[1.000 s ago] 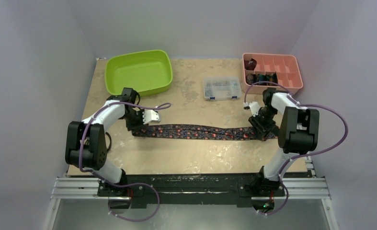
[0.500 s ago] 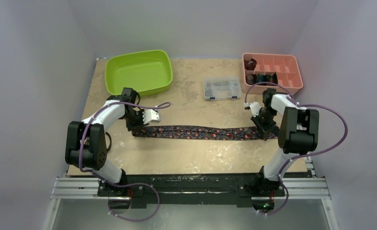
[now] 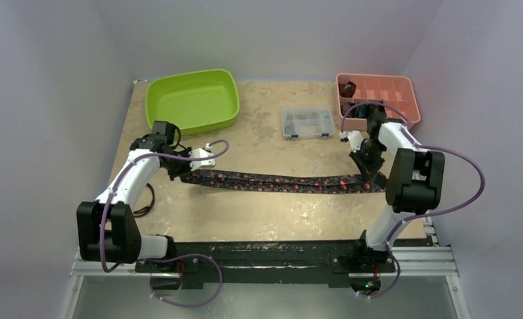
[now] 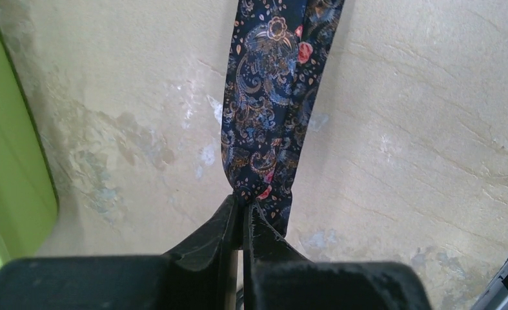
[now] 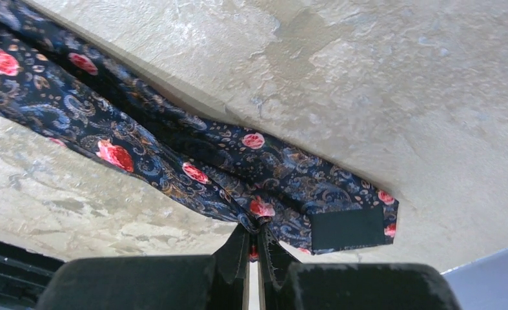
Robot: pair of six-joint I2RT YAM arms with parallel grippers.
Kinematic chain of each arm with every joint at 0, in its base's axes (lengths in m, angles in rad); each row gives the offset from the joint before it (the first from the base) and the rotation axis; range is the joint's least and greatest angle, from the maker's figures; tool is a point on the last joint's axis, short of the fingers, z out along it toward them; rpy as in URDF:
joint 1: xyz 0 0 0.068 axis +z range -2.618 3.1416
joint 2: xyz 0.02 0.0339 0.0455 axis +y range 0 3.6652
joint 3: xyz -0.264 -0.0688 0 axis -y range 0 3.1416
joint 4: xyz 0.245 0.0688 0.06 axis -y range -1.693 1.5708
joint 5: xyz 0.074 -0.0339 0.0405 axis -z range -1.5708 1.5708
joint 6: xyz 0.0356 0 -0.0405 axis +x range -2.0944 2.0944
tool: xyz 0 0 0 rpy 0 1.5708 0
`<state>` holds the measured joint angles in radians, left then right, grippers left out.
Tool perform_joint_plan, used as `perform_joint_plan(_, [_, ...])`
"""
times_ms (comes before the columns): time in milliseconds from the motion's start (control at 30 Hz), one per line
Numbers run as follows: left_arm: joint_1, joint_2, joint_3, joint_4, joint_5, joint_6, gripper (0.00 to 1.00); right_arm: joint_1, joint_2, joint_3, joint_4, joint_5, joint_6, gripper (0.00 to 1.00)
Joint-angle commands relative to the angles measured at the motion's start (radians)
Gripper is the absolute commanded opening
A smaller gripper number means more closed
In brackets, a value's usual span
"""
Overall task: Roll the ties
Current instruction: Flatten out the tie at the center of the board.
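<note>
Green tub (image 3: 192,100): far left of worktop (image 3: 258,219).
Left gripper (image 4: 243,210): clamped on the tie's left end.
Dark flowered tie (image 3: 278,181): stretched left to right across the middle of the worktop, pinched at both ends.
Clear parts box (image 3: 306,122): far centre.
Right gripper (image 5: 254,236): clamped on the tie's right end.
Pink tray (image 3: 415,109): far right, holding rolled ties (image 3: 347,88).

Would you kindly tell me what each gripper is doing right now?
Left gripper: closed, pinching the tie.
Right gripper: closed, pinching the same tie's other end.
</note>
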<state>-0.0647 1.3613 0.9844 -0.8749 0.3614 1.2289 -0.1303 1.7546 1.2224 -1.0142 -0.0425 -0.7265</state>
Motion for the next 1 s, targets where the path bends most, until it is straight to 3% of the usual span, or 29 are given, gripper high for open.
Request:
perform_joint_plan(0, [0.046, -0.019, -0.099, 0.025, 0.003, 0.13, 0.0, -0.002, 0.05, -0.023, 0.051, 0.031, -0.025, 0.0])
perform_joint_plan(367, [0.065, 0.121, -0.12, 0.153, -0.042, 0.14, 0.0, -0.002, 0.122, 0.013, 0.07, 0.035, -0.008, 0.0])
perform_joint_plan(667, [0.065, 0.046, -0.209, 0.174, -0.025, 0.215, 0.0, -0.001, 0.107, 0.069, 0.016, 0.02, -0.012, 0.0])
perform_joint_plan(733, [0.065, 0.049, -0.224, 0.184, -0.036, 0.232, 0.07, -0.001, 0.124, 0.041, 0.037, 0.028, -0.012, 0.01])
perform_joint_plan(867, [0.065, 0.054, -0.215, 0.17, -0.054, 0.212, 0.33, -0.001, 0.146, 0.021, 0.038, 0.009, -0.017, 0.21])
perform_joint_plan(967, [0.065, 0.004, -0.195, 0.139, -0.02, 0.181, 0.47, -0.004, 0.127, 0.043, 0.014, -0.03, -0.023, 0.41])
